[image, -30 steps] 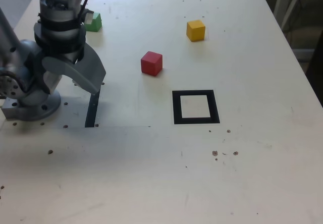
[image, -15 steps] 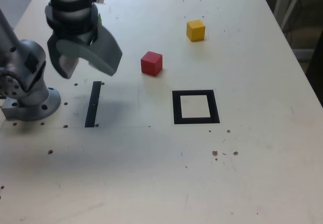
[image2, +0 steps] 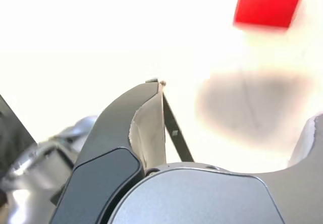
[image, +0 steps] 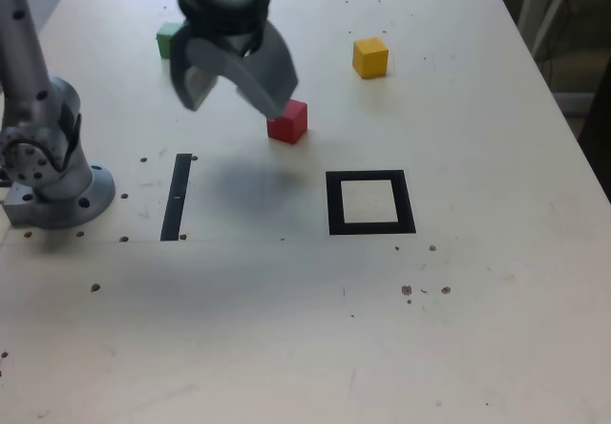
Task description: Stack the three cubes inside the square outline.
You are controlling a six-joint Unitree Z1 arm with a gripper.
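My gripper (image: 234, 99) hangs open above the table, empty, just to the exterior view's left of the red cube (image: 289, 123); one finger overlaps the cube's upper corner. In the wrist view the red cube (image2: 270, 4) lies ahead of the open gripper (image2: 237, 100), with nothing between the jaws. The yellow cube (image: 370, 57) sits farther back to the exterior view's right. The green cube (image: 169, 39) is at the back left, partly hidden behind the arm. The square outline (image: 334, 202) lies flat in front of the red cube, with nothing inside it.
A thin black strip (image: 177, 197) lies on the table beside the arm's grey base (image: 52, 180), and shows in the wrist view as the strip (image2: 174, 130). Small dark specks (image: 425, 290) dot the near table. The table's right edge (image: 563, 128) borders metal legs.
The arm has swung from beside its base towards the exterior view's right and back, and is still moving over the spot next to the red cube. The jaws stayed open. No cube has moved.
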